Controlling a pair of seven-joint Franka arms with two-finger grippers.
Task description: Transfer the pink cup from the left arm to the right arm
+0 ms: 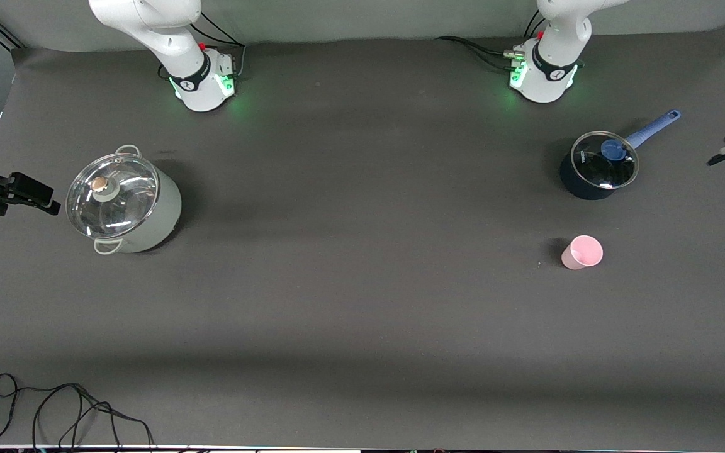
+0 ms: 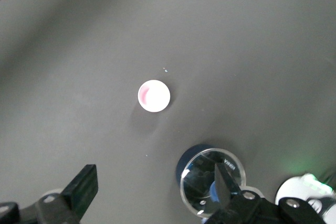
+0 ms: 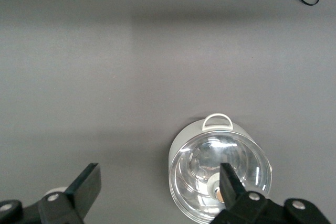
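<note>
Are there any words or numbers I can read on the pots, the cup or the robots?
Dark blue pot: a short white word on its glass lid, too blurred to read.
Robot bases: a small white mark on the black band, a logo, not readable letters.
Pink cup: no writing.
White pot: no writing showing.
Left pincer, right pincer: no lettering visible.

surface: dark grey matte mat (image 1: pixel 362 302) covering the whole table, faint creases running across
backdrop: pale grey wall strip (image 1: pixel 362 16) along the bases' edge of the table
light: even overhead, soft darker bands across the mat
clutter: loose black cable (image 1: pixel 54 409) coiled at the table edge nearest the front camera, toward the right arm's end
</note>
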